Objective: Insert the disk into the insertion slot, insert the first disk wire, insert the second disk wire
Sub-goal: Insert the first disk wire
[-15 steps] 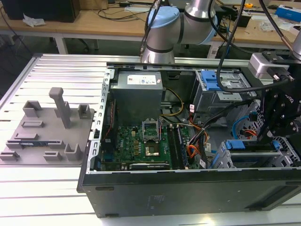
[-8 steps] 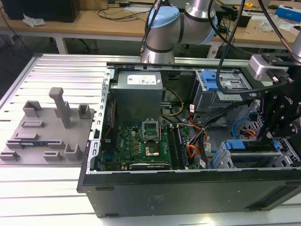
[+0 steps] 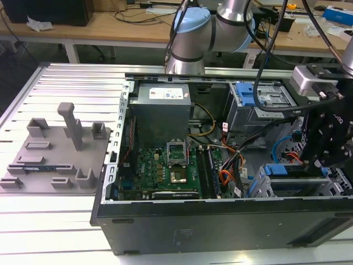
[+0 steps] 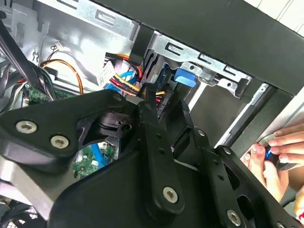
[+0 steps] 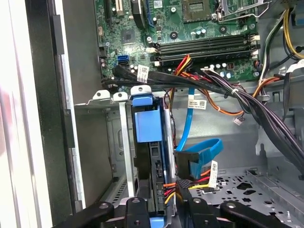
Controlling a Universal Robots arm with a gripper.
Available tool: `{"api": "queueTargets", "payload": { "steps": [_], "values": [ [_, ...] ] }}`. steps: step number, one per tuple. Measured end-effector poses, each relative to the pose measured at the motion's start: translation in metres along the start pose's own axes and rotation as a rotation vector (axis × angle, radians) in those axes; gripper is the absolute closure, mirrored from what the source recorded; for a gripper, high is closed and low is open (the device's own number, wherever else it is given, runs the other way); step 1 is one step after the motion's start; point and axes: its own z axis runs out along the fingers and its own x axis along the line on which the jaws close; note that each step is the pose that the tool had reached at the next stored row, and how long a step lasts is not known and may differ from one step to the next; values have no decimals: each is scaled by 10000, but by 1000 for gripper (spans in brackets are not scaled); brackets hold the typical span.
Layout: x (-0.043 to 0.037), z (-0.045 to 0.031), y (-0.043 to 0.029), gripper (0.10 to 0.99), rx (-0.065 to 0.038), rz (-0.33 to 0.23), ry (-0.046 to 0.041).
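**Disk seated in its cage, gripper low over the cabling**

The gripper [image 4: 159, 107] hangs inside the open computer case [image 3: 220, 221], close over the rear edge of the disk [image 5: 148, 127]. It is part open. The disk stands on edge in its bright blue frame, set in the insertion slot [image 5: 124, 142].

Nearest the gripper is the second disk wire [image 5: 170, 188], orange among red and yellow strands, its black plug just beside the disk. Just past it, the first disk wire [image 5: 209, 148] curls up from a dark plug, also beside the disk.

White tags [image 5: 196, 103] hang on the cables, their print too small to read.

Farther in lie the green motherboard [image 5: 190, 33] and the power supply [image 3: 164, 95], whose white label is likewise illegible.

A person's hand [image 4: 273, 156] rests on a small dark object outside the case.

A grey fixture plate [image 3: 55, 154] lies at the exterior view's left.
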Motion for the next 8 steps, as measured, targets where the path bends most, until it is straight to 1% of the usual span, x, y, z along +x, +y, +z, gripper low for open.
{"api": "queueTargets", "payload": {
  "steps": [1, 2, 3, 4, 5, 7, 8],
  "values": [
    [1, -15, -1, 725, -1, 1, 0],
    [5, -50, -2, 725, -2, 7, -1],
    [8, -92, -3, 725, -4, 16, 5],
    [13, -162, -6, 725, -6, 30, 16],
    [17, -211, -7, 725, -8, 41, 21],
    [21, -259, -9, 725, -10, 54, 29],
    [20, -267, -9, 725, -10, 56, 31]
  ]
}}
